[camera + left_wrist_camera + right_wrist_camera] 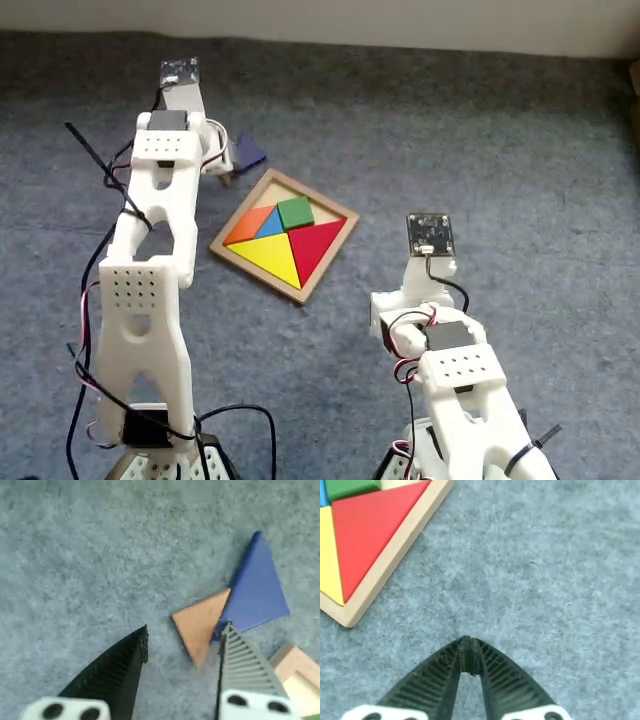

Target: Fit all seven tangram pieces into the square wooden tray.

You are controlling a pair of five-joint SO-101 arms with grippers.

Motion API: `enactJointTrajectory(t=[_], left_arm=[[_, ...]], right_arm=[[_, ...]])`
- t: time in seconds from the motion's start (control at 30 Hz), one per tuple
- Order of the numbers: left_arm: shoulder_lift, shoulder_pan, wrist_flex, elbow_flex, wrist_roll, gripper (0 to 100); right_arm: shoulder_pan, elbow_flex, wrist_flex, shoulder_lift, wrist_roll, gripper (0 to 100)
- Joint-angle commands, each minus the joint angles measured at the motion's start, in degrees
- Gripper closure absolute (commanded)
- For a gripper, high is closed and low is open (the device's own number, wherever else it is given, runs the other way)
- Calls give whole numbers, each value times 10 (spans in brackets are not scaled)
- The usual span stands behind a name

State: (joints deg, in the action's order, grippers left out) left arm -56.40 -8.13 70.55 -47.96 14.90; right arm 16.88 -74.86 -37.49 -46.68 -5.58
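Left gripper (185, 627): spread wide over the tan triangle (202, 622).
Blue triangle (255, 587): touching it (best to pinch the tan one alone, squarely).
Tray (327, 259): five pieces seated, just beside both.
Right gripper (467, 662): closed, empty.

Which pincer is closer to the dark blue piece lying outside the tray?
Left. The left pincer hangs open right beside the dark blue piece; the right pincer sits shut over carpet on the tray's far side.

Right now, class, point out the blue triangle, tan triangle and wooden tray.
blue triangle (255, 587), left wrist view, its centre.
tan triangle (202, 622), left wrist view, its centre.
wooden tray (388, 555), right wrist view, its rim.
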Motion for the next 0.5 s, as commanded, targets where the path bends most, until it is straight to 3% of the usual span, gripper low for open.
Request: enactJointTrajectory(t=[0.0, 0.23, 0.47], left_arm=[[-21, -18, 22, -53, -7, 819], [-29, -15, 187, -167, -8, 821], [-29, -16, 201, -211, -40, 736]], right_arm=[[-4, 2, 12, -14, 7, 989], [-5, 2, 12, -14, 7, 989], [-5, 2, 12, -14, 7, 989]])
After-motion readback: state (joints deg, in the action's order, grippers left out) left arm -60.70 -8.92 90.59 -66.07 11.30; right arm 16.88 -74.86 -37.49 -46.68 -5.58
